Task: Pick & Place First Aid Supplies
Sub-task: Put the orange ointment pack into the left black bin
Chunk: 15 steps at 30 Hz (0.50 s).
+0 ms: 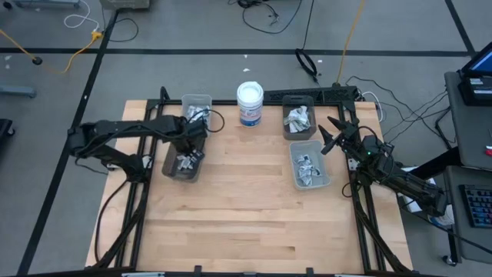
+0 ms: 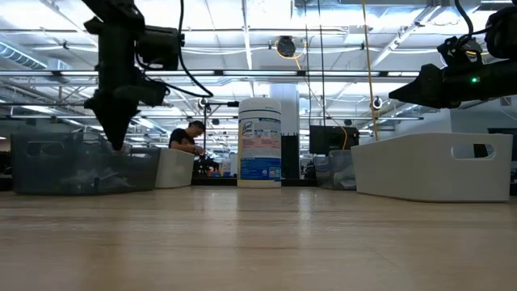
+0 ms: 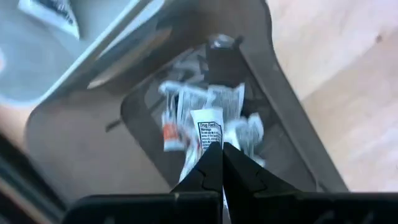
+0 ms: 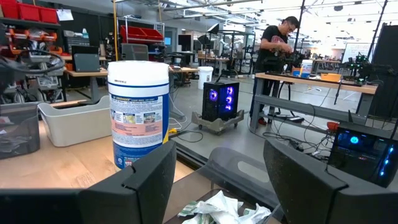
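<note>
Four bins [image 1: 310,164] flank a tub [image 1: 250,103]; left hand [image 3: 222,149] grips a packet [image 3: 208,129], right hand [image 4: 217,171] gapes.

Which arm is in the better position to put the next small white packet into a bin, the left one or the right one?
The left. Its left gripper is shut on a small white printed packet above the dark grey plastic bin of packets. The right gripper is open and empty, beside a pale bin and a dark one on the table's right side.
</note>
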Available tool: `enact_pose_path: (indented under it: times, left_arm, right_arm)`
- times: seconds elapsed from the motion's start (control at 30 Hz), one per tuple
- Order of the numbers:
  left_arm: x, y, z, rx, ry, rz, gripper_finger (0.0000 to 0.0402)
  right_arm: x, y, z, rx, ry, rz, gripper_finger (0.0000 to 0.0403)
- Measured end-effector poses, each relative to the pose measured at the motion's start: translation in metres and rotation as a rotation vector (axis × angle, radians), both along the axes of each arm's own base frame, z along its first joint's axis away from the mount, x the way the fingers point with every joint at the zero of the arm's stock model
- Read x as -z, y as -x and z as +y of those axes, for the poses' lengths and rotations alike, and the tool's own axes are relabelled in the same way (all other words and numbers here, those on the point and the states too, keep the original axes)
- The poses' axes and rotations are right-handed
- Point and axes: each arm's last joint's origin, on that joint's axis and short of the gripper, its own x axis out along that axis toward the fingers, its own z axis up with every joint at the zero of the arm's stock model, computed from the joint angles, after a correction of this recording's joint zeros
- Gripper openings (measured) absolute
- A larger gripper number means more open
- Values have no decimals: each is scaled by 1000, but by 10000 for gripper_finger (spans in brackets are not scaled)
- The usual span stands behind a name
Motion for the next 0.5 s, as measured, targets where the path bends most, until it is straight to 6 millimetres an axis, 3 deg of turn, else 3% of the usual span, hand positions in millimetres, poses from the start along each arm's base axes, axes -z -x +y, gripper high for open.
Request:
enact_pose_path:
  times: [0.3, 0.5]
  left_arm:
    - [39, 3, -1, 0, -32, -4, 0]
    - [37, 1, 0, 5, -63, -57, 28]
  right_arm:
    - [0, 0, 0, 0, 0, 0, 238]
    - [0, 0, 0, 0, 0, 0, 238]
